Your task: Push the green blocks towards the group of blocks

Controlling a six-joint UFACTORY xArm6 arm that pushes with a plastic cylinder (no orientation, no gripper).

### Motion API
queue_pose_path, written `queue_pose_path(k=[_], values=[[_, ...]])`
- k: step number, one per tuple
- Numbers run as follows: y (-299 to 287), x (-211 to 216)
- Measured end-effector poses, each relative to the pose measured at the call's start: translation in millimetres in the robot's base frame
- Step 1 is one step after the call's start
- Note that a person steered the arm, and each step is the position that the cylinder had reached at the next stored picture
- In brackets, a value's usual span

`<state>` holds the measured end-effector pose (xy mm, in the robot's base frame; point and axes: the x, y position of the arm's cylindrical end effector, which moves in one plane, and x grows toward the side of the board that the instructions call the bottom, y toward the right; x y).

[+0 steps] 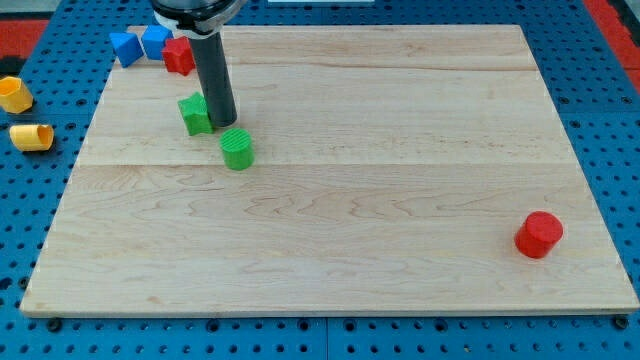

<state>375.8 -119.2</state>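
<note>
We take this for a robotics lab bench, pale wooden board (pixel 330 200) laid on a blue perforated mounting plate (pixel 40 100), small coloured test blocks scattered, our dark rod arm (pixel 213 80) above it

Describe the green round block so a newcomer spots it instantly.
Start at the wooden board, upper left part, where my tip touches down. The green cylinder sits just below the tip. Its neighbour, the green star-shaped block, is angular; this one is round.

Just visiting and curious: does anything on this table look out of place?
A yellow cylinder block and a yellow hexagonal block lie off the wooden board, on the blue pegboard at the view's left. A red cylinder block sits alone at lower right.
</note>
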Motion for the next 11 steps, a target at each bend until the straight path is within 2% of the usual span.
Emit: queue_pose_path(k=[1,2,3,5,8,9,10,11], values=[[57,40],[57,123],[19,131],[38,106],[-22,-12],[-48,-27],[-49,-24],[-27,18]])
